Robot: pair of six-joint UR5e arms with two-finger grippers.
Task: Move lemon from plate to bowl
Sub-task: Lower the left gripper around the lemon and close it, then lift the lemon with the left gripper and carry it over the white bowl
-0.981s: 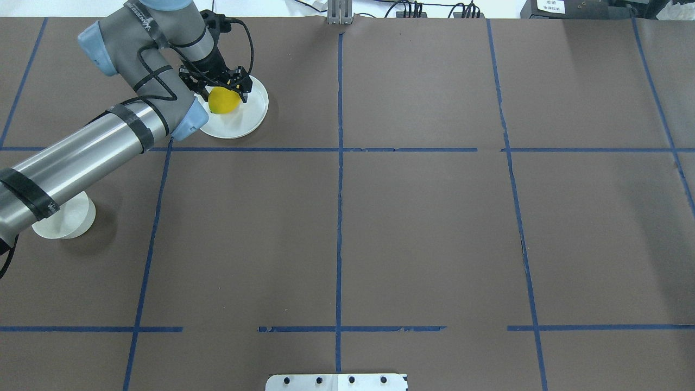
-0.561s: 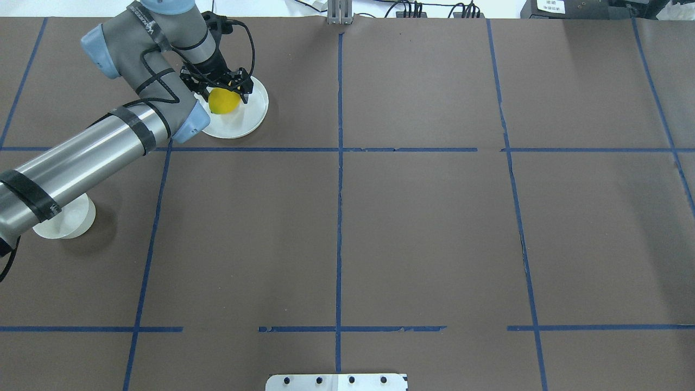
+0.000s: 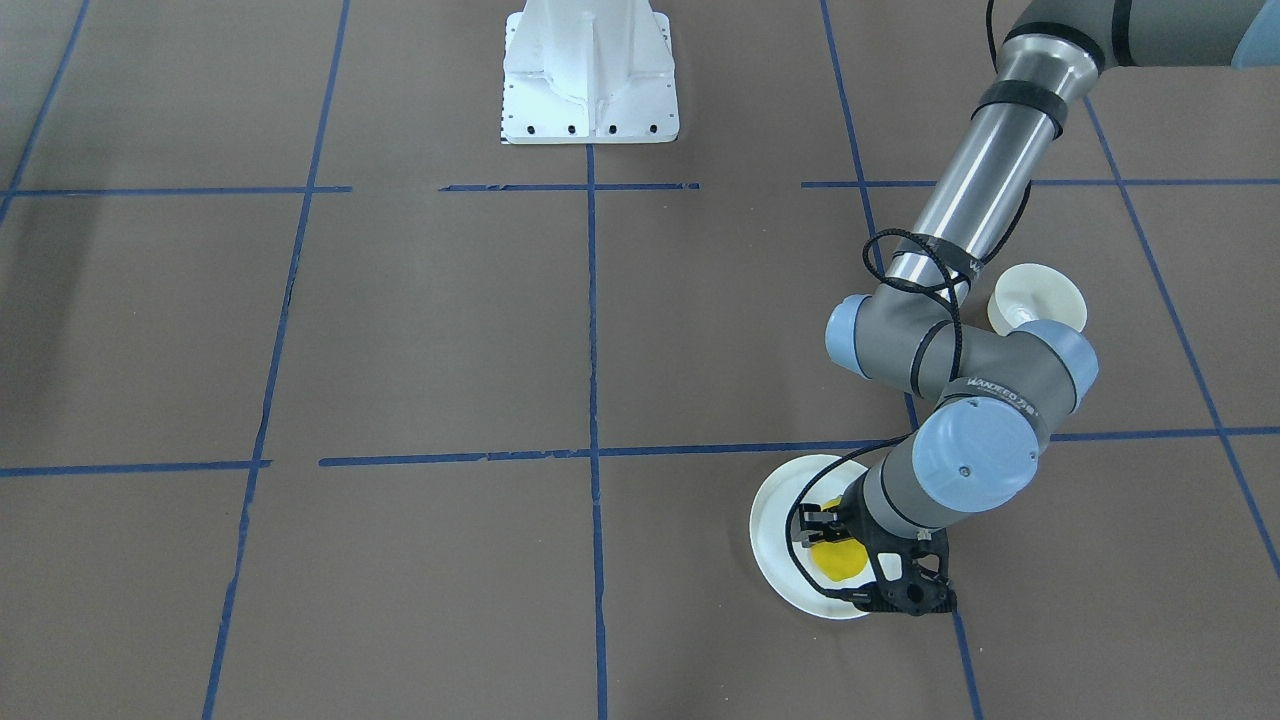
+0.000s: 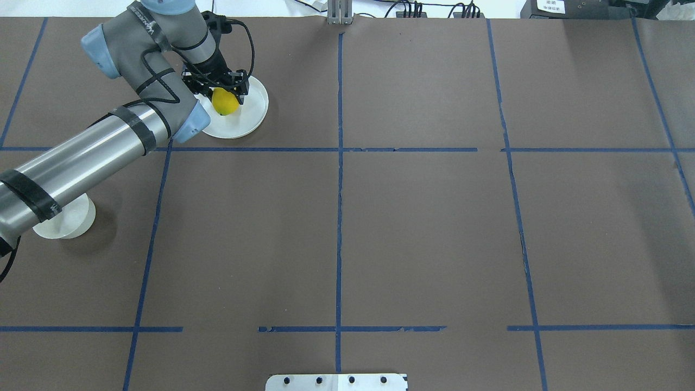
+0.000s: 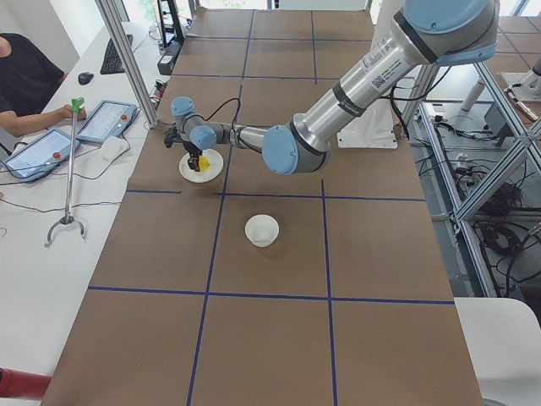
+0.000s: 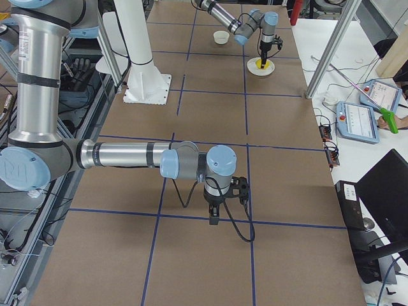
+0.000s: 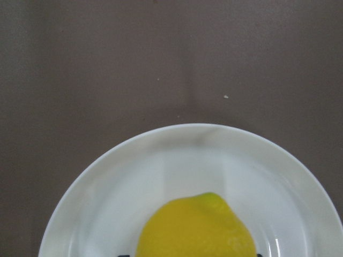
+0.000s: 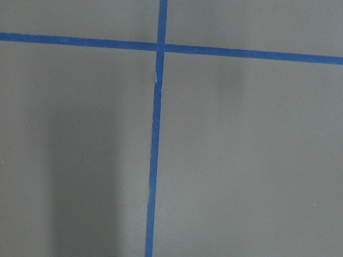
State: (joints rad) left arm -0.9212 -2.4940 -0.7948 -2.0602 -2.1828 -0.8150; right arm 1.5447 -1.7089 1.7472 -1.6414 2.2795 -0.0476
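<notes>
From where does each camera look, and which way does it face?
Front-facing: across the table, facing the base; left arm, plate.
Overhead: behind the base, looking down; left arm, bowl.
Exterior left: table's left end; left arm near.
Exterior right: table's right end; right arm, right claw near.
Left wrist: down on lemon; no arm.
Right wrist: down on blue tape; no arm.
Shared: overhead and front-facing both show left claw at the lemon.

a bright yellow oval lemon (image 4: 225, 103) with a greenish tip lies inside the rim of the flat round white plate (image 4: 245, 117), off its middle. the small deep off-white bowl (image 3: 1040, 290) stands upright and empty on the brown surface (image 4: 412, 228), well apart from the plate.
</notes>
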